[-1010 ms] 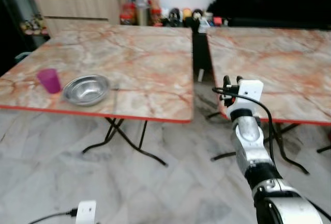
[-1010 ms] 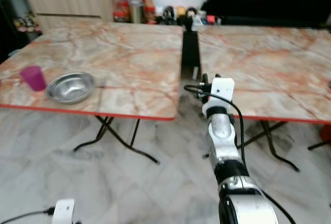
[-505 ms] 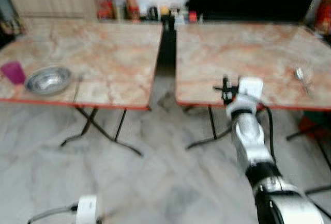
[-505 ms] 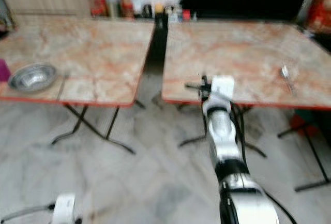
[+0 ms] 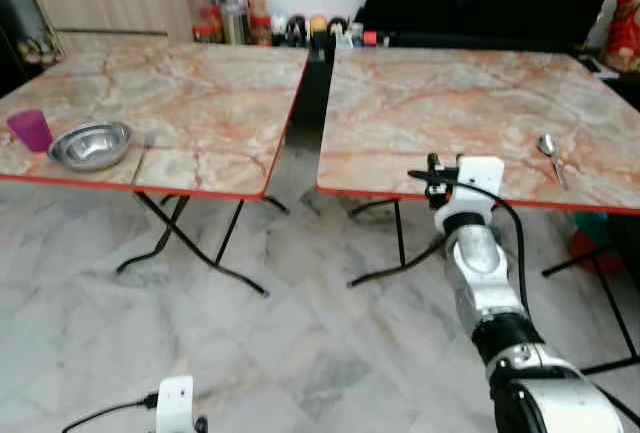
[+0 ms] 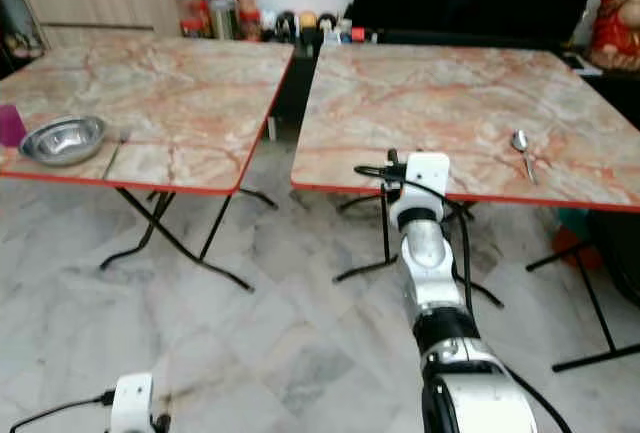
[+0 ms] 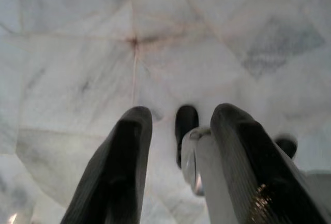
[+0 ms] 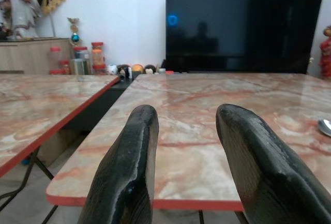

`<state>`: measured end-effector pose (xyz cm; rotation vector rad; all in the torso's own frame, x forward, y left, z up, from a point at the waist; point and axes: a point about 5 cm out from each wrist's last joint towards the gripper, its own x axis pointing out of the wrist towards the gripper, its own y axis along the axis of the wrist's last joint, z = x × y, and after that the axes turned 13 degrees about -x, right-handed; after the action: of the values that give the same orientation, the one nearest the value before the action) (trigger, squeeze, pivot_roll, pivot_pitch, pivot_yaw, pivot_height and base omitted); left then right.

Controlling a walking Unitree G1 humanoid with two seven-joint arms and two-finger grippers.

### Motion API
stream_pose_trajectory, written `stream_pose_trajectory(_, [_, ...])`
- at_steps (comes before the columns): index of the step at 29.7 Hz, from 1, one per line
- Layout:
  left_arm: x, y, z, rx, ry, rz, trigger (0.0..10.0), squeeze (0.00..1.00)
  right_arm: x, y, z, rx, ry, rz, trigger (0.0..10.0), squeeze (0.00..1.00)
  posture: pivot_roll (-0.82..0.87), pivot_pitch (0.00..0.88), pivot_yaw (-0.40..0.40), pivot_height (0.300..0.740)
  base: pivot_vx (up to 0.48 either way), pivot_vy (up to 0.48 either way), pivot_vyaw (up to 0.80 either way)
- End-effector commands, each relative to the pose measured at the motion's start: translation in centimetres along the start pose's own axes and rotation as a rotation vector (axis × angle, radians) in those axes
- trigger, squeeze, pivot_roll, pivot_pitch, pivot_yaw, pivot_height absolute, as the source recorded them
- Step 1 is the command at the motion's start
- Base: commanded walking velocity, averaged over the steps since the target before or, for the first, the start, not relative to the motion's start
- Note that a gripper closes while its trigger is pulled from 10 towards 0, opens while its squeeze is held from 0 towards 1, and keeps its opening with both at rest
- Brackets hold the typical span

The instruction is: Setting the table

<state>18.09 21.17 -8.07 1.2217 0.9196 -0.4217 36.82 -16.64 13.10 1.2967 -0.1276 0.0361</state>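
I am looking down at two marble-patterned folding tables with red edges, standing side by side with a dark gap between them. On the left table point(image 5: 180, 103) I am counting three pieces near the middle of its front edge: one purple cup point(image 5: 30, 130), one steel bowl point(image 5: 91, 145) just beside it, and one slim utensil point(image 5: 141, 157) lying just beside the bowl on its other side; I cannot tell whether that is a fork or a spoon. On the right table point(image 5: 450, 103) one spoon point(image 5: 550, 153) is lying alone near the middle of the front edge, well apart from the other pieces. My right gripper point(image 8: 181, 167) is hovering at the front edge of the right table, pointing across its top, its two black fingers point(image 8: 129, 172) spread apart with nothing between them. My left gripper point(image 7: 176, 172) is hanging low over the pale marble floor point(image 7: 77, 53), its two fingers likewise parted and grasping nothing. Against the back wall, one large black television screen point(image 8: 243, 27) is standing behind the right table, with a row of jars and bottles point(image 5: 235, 13) next to a wooden cabinet point(image 5: 110, 8).
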Motion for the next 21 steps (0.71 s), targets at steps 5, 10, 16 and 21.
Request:
stream_pose_trajectory(5, [-0.03, -0.24, 0.28, -0.007, -0.008, -0.008, 10.0, 0.00, 0.35, 0.47, -0.40, -0.005, 0.021, -0.001, 10.0, 0.00, 0.05, 0.000, -0.032, 0.728, 0.373, 0.000, 0.00])
stream_pose_trajectory(10, [-0.06, -0.36, 0.08, -0.007, -0.006, -0.013, 10.0, 0.00, 0.42, 0.56, -0.44, -0.002, 0.022, -0.003, 10.0, 0.00, 0.05, 0.000, -0.031, 0.728, 0.374, 0.000, 0.00])
stream_pose_trajectory(16, [-0.09, -0.52, -0.07, -0.005, -0.006, -0.020, 10.0, 0.00, 0.40, 0.47, -0.32, -0.005, 0.021, -0.009, 10.0, 0.00, 0.05, 0.000, -0.029, 0.728, 0.376, 0.000, 0.00])
stream_pose_trajectory(21, [-0.11, -0.66, 0.00, -0.004, -0.009, -0.027, 10.0, 0.00, 0.41, 0.45, -0.24, -0.005, 0.018, -0.011, 10.0, 0.00, 0.05, 0.000, -0.027, 0.728, 0.385, 0.000, 0.00])
